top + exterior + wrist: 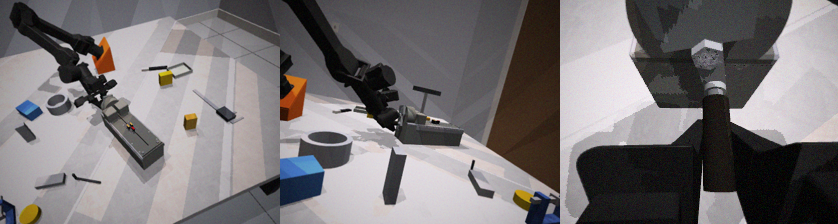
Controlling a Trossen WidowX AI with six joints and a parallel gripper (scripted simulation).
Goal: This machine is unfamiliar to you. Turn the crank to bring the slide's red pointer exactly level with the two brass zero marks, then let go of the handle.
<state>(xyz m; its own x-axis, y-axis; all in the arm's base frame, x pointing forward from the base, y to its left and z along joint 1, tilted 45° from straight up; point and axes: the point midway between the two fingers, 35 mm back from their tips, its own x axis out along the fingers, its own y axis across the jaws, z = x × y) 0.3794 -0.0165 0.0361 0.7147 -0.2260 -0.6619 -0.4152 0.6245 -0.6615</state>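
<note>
the crank's dark handle [719,145], at the machine's [136,136] [432,134] end, is gripped between the gripper's fingers; hard and smooth-looking, it may slip if pinched off-centre. the red pointer [133,128] seems just off the brass marks [130,125].

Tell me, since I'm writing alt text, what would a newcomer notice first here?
Probably the bright orange wedge behind the black arm. Next, the grey crank machine mid-table, its handle gripped by the arm's hand. A blue block sits beside a grey ring.
</note>
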